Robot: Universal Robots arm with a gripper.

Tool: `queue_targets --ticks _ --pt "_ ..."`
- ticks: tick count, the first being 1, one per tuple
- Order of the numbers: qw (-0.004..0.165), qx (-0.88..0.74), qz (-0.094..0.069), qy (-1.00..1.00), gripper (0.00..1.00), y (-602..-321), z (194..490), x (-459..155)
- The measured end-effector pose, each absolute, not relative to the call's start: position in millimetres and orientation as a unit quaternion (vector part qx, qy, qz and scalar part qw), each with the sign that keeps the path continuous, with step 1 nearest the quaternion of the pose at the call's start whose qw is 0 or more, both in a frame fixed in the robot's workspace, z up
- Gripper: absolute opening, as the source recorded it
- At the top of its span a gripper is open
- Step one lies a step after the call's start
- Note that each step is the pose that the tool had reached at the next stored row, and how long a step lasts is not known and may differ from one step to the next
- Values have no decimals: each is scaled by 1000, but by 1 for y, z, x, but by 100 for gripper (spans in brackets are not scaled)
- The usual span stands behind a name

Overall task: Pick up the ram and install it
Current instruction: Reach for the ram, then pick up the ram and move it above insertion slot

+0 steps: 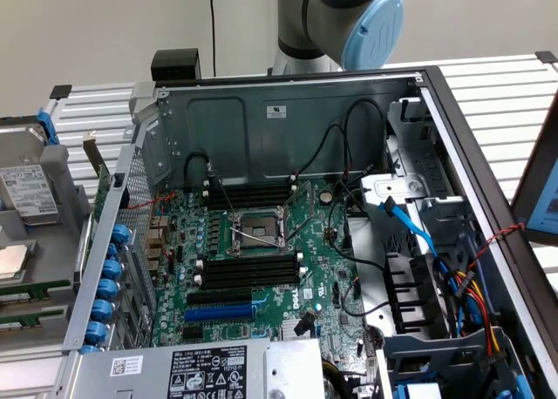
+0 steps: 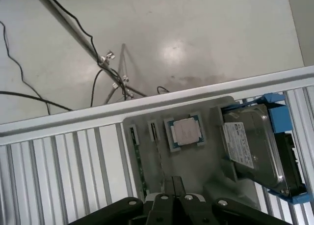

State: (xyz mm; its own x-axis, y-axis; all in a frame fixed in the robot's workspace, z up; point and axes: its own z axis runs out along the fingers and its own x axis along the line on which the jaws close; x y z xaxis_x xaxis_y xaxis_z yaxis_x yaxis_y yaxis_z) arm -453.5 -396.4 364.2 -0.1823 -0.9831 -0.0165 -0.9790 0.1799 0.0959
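Two long green sticks stand on edge in slots of a grey tray [image 2: 196, 171], and I cannot tell which of them is the ram. One stick [image 2: 157, 146] lies beside the CPU and the other [image 2: 136, 158] is one slot further from it. My gripper [image 2: 174, 185] hangs high above the tray with its black fingers shut and nothing between them; its tips line up with the stick beside the CPU. In the exterior view the same sticks [image 1: 35, 288] [image 1: 26, 315] sit at the left edge, outside the case. The motherboard's black slots [image 1: 248, 268] lie beside the CPU socket [image 1: 257, 227].
A CPU chip [image 2: 185, 132] and a hard drive [image 2: 250, 151] in a blue bracket share the tray. The open PC case [image 1: 288, 111] holds cables, a blue slot [image 1: 218, 312] and a power supply [image 1: 183, 371]. The arm [image 1: 336, 20] rises behind the case. A slatted aluminium table [image 2: 64, 171] surrounds the tray.
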Motion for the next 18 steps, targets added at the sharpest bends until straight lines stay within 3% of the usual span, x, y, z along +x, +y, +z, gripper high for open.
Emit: queue_targets --ticks 3,18 --pt "30 651 -36 -757 10 -396 363 -454" --pt "30 651 -36 -757 10 -396 363 -454"
